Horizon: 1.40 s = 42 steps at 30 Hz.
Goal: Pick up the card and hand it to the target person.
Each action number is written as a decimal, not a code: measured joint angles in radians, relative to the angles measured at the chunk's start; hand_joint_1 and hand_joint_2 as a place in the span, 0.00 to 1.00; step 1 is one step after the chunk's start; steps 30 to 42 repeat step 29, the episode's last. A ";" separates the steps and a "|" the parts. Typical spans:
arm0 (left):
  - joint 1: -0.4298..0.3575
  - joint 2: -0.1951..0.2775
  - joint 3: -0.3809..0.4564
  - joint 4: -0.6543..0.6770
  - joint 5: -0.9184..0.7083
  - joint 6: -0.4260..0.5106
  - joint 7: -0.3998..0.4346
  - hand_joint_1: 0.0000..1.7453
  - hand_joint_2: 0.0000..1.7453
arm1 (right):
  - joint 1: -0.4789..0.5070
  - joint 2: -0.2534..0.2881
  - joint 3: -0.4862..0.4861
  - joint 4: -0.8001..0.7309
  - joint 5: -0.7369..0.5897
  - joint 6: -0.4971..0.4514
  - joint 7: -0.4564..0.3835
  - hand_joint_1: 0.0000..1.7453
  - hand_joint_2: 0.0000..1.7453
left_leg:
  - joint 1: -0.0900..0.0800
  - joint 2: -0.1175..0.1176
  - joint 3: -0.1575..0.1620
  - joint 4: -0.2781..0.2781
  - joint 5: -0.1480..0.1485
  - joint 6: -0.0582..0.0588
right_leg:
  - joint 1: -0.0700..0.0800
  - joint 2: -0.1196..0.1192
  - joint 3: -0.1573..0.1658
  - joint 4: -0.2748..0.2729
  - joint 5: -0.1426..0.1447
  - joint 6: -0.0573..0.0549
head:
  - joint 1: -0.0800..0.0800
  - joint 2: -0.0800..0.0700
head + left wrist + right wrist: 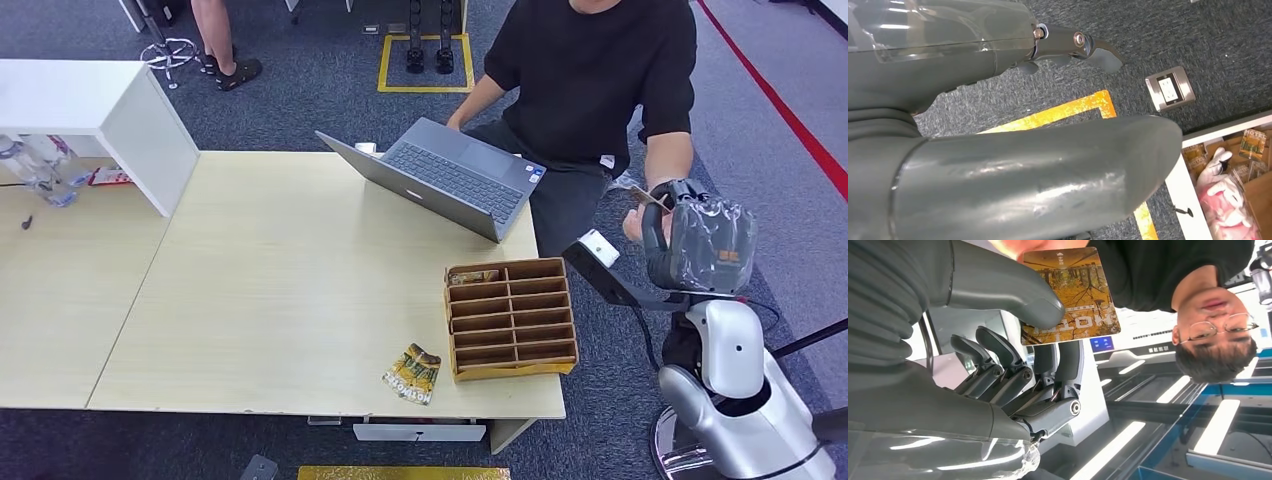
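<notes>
the card (1070, 292) is pinched under the right hand (1013, 365) thumb, its printed face plain in the right wrist view, edge-on in the head view, touching the person's hand (634, 222). one divided box (512, 318), a few cards on the surface (270, 300). left hand (1058, 100) holds nothing visible.

Office, laptop (446, 176) on desk (270, 290), carpet (330, 90)

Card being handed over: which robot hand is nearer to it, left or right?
Right. The right hand pinches the card between thumb and fingers, by the person's hand. The left hand hangs over the carpet, away from it.
</notes>
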 joint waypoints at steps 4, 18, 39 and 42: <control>0.000 0.000 0.000 0.000 -0.001 0.000 0.000 0.00 0.00 | 0.000 -0.001 -0.005 0.011 0.011 0.007 0.000 0.92 1.00 | 0.000 0.000 0.000 0.000 0.000 0.000 | 0.000 0.000 0.000 0.000 0.000 0.000 | 0.000 0.000; -0.009 -0.001 -0.004 0.000 -0.021 -0.009 0.013 0.00 0.00 | -0.025 -0.005 0.006 0.094 0.136 0.125 -0.032 0.89 1.00 | 0.000 0.000 0.000 0.000 0.000 0.000 | 0.000 0.000 0.000 0.000 0.000 0.000 | 0.000 0.000; -0.012 -0.001 -0.005 0.000 -0.031 -0.009 0.014 0.00 0.00 | -0.032 -0.014 0.035 0.160 0.157 0.194 -0.045 0.00 1.00 | 0.000 0.000 -0.001 0.000 0.000 0.000 | 0.000 0.000 0.000 0.000 0.000 0.000 | 0.000 0.000; -0.012 -0.001 -0.005 0.000 -0.031 -0.009 0.014 0.00 0.00 | -0.032 -0.014 0.035 0.160 0.157 0.194 -0.045 0.00 1.00 | 0.000 0.000 -0.001 0.000 0.000 0.000 | 0.000 0.000 0.000 0.000 0.000 0.000 | 0.000 0.000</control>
